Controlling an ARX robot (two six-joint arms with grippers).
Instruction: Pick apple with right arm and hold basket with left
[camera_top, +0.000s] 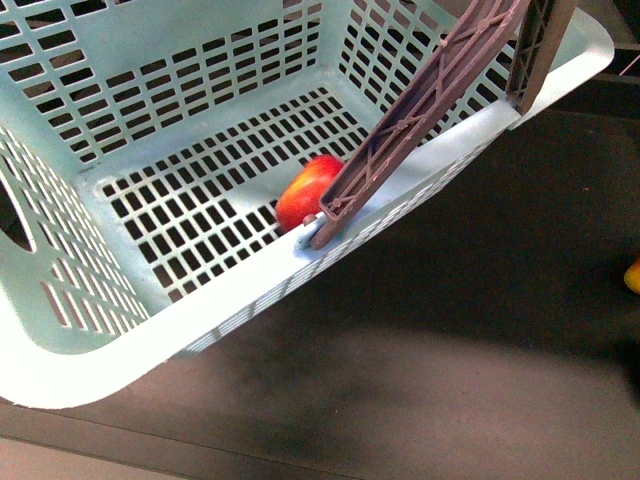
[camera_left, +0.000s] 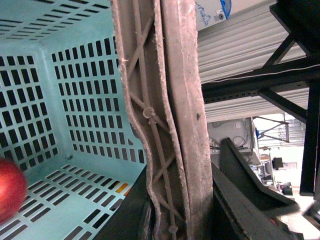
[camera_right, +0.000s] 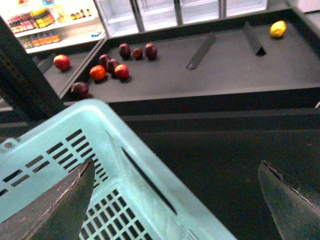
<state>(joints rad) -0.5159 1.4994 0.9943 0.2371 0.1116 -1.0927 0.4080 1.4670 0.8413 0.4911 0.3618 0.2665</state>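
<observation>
The mint-green basket fills the front view, tilted, with its brown handle raised. The red apple lies on the basket's slotted floor against the near wall, partly behind the handle. In the left wrist view my left gripper is shut on the brown handle; the basket's inside and the apple's edge show beside it. In the right wrist view my right gripper is open and empty above the basket's rim. Neither arm shows in the front view.
A dark shelf beyond holds several red and dark fruits and a yellow fruit. Black dividers stand on it. A yellow-orange fruit lies at the front view's right edge on the dark surface.
</observation>
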